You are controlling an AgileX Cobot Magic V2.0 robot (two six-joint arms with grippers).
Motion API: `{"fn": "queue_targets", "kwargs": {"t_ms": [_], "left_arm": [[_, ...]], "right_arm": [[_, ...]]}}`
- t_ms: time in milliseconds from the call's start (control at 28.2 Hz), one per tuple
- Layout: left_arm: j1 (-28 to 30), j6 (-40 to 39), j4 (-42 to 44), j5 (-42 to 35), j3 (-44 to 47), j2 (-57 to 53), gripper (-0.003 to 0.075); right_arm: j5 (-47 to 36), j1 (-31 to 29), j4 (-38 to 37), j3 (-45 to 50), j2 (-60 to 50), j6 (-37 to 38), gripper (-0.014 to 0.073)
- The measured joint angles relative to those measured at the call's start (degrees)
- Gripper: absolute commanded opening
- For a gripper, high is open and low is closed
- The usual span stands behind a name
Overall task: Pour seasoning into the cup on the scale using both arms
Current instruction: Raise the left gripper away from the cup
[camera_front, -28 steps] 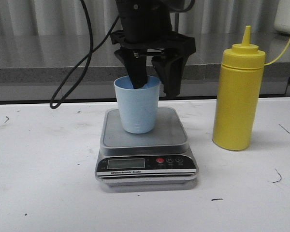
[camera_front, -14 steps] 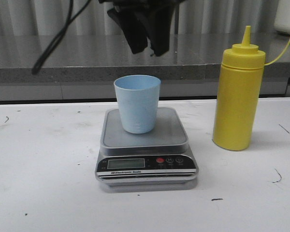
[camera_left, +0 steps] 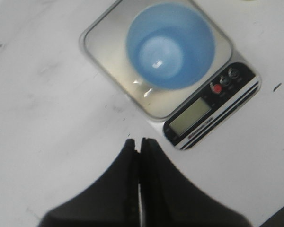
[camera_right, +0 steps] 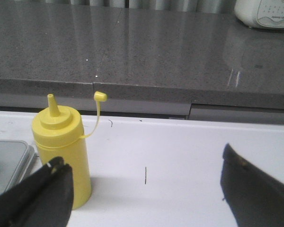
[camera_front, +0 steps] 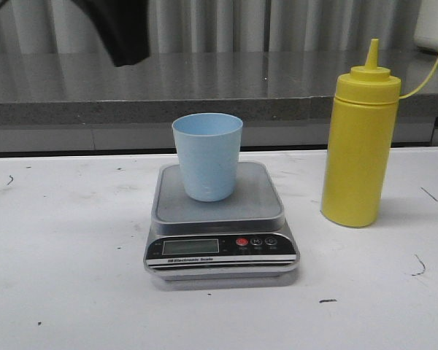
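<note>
1. The worktop (camera_front: pixel 73 292) is white and matte, marked with a few small dark scuffs and short pen-like strokes.
2. Behind it runs a dark grey speckled ledge (camera_front: pixel 292 80), with pale vertical pleats of a wall or curtain above; a white appliance (camera_right: pixel 265 13) stands on the ledge at the far right.
3. The scale (camera_front: pixel 220 240) sits near the middle of the worktop, its display and red button facing the front camera.
4. The cup (camera_front: pixel 207 157) stands upright on the scale's platform, toward its rear half; the left wrist view shows the cup's inside bare.
5. The seasoning (camera_front: pixel 359 146) stands upright on the worktop just right of the scale, apart from it, its cap dangling on a thin cord off to the right.
6. The left gripper (camera_left: pixel 138 142) hangs above the worktop beside the scale's display edge, its jaws pressed together with nothing between them.
7. The right gripper (camera_right: pixel 144 189) is near the seasoning but not touching it; its jaws are spread wide and hold nothing.
8. One second ago the left gripper was at the cup, one finger inside the rim; half a second ago it was above the cup; now only a dark part of the arm (camera_front: pixel 120 29) shows at the upper left of the front view.
9. Cup, scale and seasoning have not shifted.
</note>
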Motion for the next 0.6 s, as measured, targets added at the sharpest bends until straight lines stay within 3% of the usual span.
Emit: {"fn": "queue_targets", "kwargs": {"t_ms": [212,602], "left_arm": [[6.2,-1.1,0.0,-1.3,9.0,-8.4,-0.002],[21.3,-3.5,0.2,-16.8,30.9,-30.1,-0.002]], "right_arm": [[0.0,0.0,0.0,0.0,0.0,0.0,0.0647],[0.0,0.0,0.0,0.0,0.0,0.0,0.0647]]}}
